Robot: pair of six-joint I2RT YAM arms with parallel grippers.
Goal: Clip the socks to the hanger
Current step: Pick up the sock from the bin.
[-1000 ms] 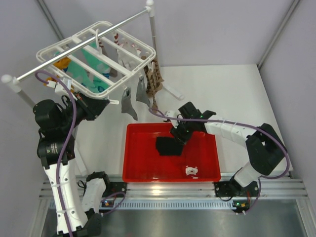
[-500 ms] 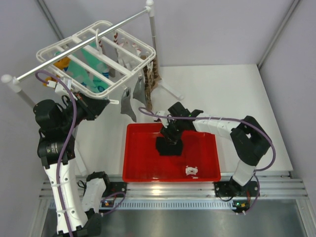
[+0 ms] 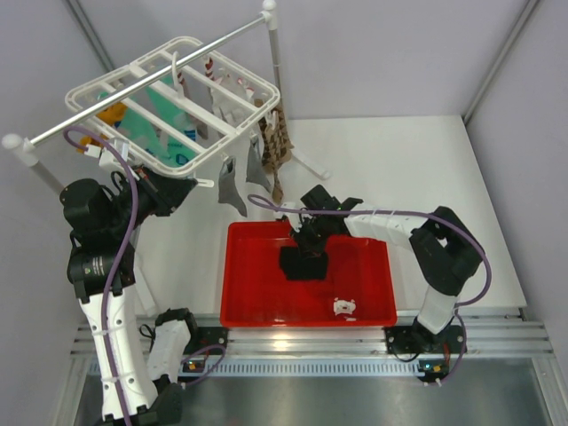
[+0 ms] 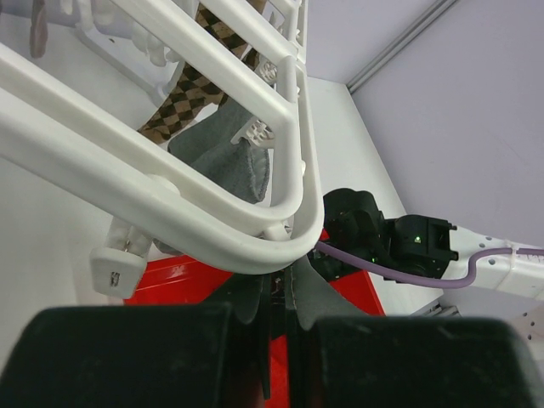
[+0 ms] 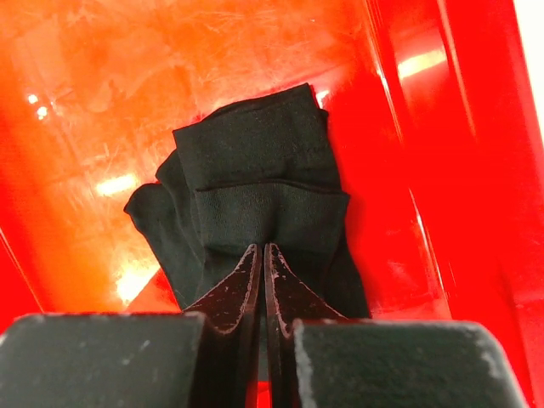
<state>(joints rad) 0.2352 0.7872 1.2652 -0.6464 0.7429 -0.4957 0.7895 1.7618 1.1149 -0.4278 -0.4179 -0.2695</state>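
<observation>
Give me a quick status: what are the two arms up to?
Right gripper shut on black sock in red tray. Left gripper shut at hanger corner. Nothing lies on the sock.

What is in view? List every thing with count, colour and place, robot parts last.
hanger: one, white, on the rail, far left.
rail: one, metal, far left.
red tray: one, table's near centre.
black sock: one, in the tray.
small white object: one, tray's near right.
grey socks: two, clipped to hanger's near edge.
brown checked sock: one, hanging beside them.
teal socks: count unclear, under hanger.
orange-yellow sock: one, under hanger's left.
table: one, white.
left arm: white-black, jaws shut at hanger's corner.
right arm: white-black, jaws shut on black sock.
</observation>
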